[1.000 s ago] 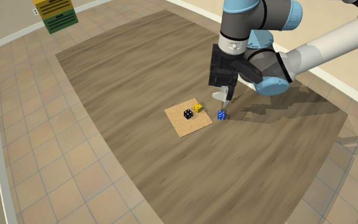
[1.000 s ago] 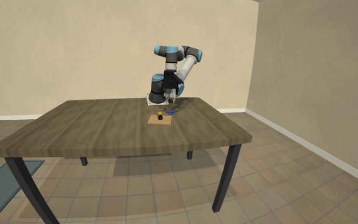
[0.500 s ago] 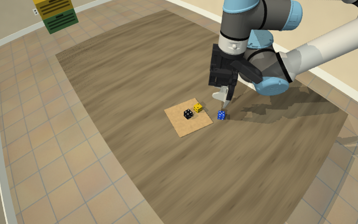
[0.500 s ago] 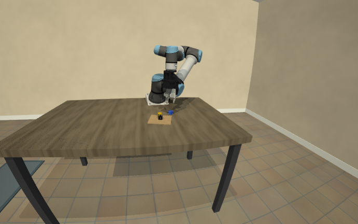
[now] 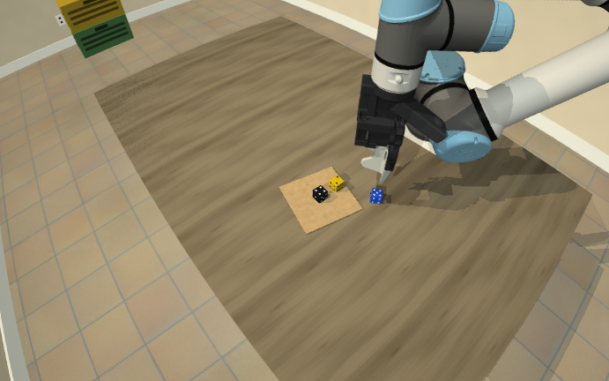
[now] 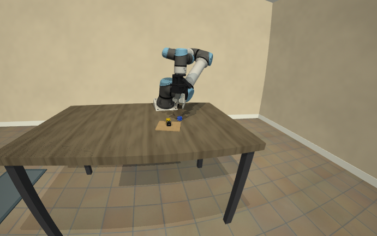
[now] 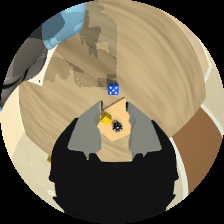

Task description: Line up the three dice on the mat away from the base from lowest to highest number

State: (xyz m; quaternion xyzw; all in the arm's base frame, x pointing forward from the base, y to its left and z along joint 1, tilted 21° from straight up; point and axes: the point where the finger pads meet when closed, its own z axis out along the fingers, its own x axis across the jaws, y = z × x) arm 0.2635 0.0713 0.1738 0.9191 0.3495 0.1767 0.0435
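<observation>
The blue die lies flat on the table just off the mat, several pips on top. The tan mat holds the other two dice. The yellow die sits close inside the mat's robot-side edge; its top seems to show one pip. The black die sits beside it, farther from the base; its top number is unclear. My gripper is partly open and empty, above the table near the blue die.
The robot's base stands at the table's back edge, behind the dice. The wooden table extends well beyond the mat on its sides. Yellow and green crates stand away from the table.
</observation>
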